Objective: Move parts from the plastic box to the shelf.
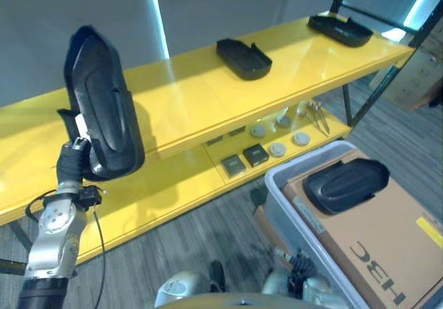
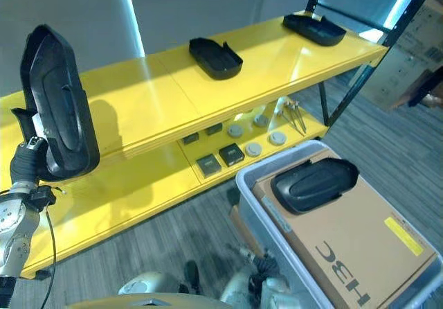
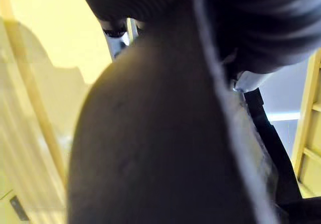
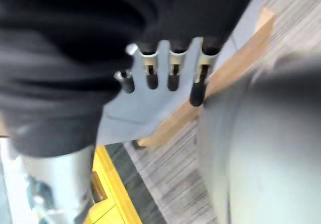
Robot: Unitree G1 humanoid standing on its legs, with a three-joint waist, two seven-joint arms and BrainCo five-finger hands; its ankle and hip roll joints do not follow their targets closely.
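The left robot hand grips a black part upright before the shelf; right robot hand fingers straight, empty.

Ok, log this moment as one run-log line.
left hand: holds black part upright over shelf | right hand: open, idle | plastic box: one part left

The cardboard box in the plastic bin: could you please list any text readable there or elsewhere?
Cardboard box: large dark print, upside down here, left unquoted.
Yellow label on that box: too small to read.
Black part in the left hand: no print visible.
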